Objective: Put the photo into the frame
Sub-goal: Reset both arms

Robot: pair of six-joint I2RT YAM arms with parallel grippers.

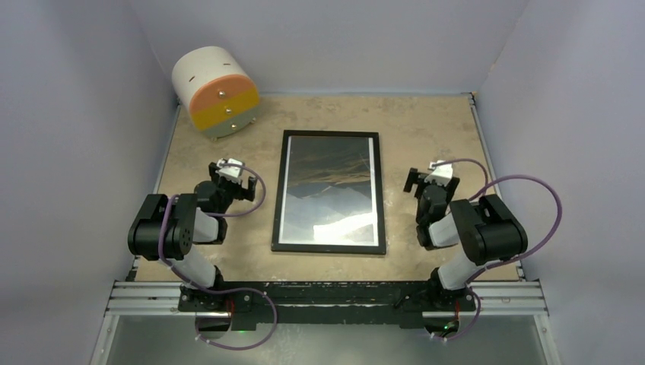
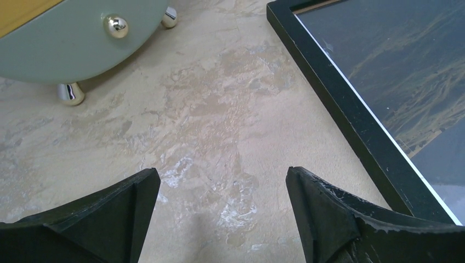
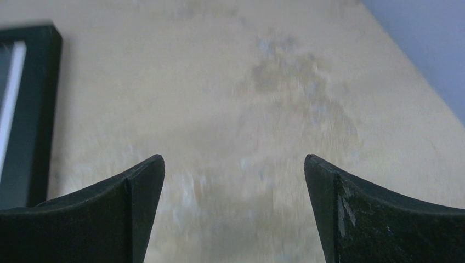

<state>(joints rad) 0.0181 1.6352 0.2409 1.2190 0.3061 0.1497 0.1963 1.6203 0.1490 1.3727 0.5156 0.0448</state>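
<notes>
Black-rimmed, the frame (image 1: 327, 248) (photo (image 1: 331, 186) seen inside) is laid lengthwise between the left gripper (image 2: 222, 181) and right gripper (image 3: 234, 164), about equally near; both are spread wide, empty.

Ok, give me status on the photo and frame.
Left gripper, right gripper: jaws open, empty. Photo inside frame, flat on table. Round cabinet back left, apart from frame.
</notes>
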